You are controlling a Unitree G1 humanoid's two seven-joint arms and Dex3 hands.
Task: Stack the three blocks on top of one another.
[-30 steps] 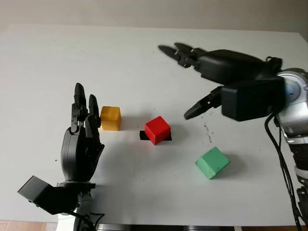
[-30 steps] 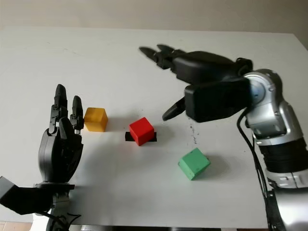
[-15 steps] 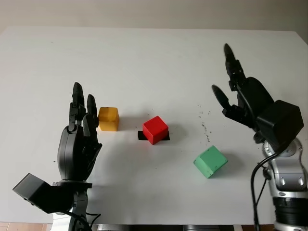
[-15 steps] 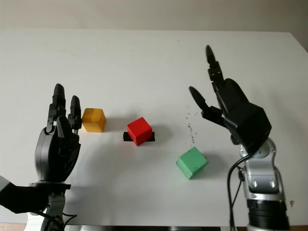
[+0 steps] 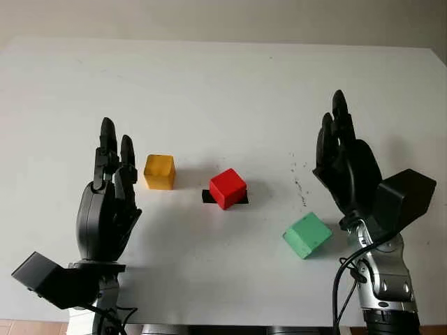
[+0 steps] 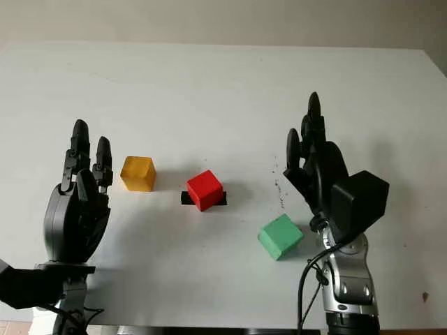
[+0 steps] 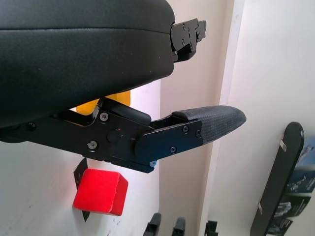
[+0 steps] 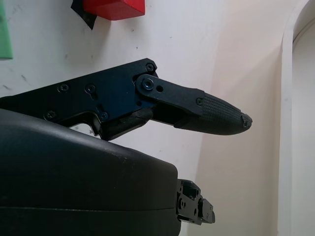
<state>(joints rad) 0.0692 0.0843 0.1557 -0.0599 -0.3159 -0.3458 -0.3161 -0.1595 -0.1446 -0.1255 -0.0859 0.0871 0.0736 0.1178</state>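
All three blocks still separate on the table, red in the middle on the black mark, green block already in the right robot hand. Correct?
Not quite. The green block lies on the table, free of the right robot hand, which is open beside it, as the left eye view shows. The rest holds: yellow block, red block on the black mark, all separate.

We see a broad white surface point(image 5: 209, 84) under soft, even light, with small dark specks point(image 5: 299, 183) right of centre. Behind its far edge runs a plain beige wall point(image 5: 223, 17). A sliver of reddish floor point(image 5: 14, 326) shows at the near-left corner.
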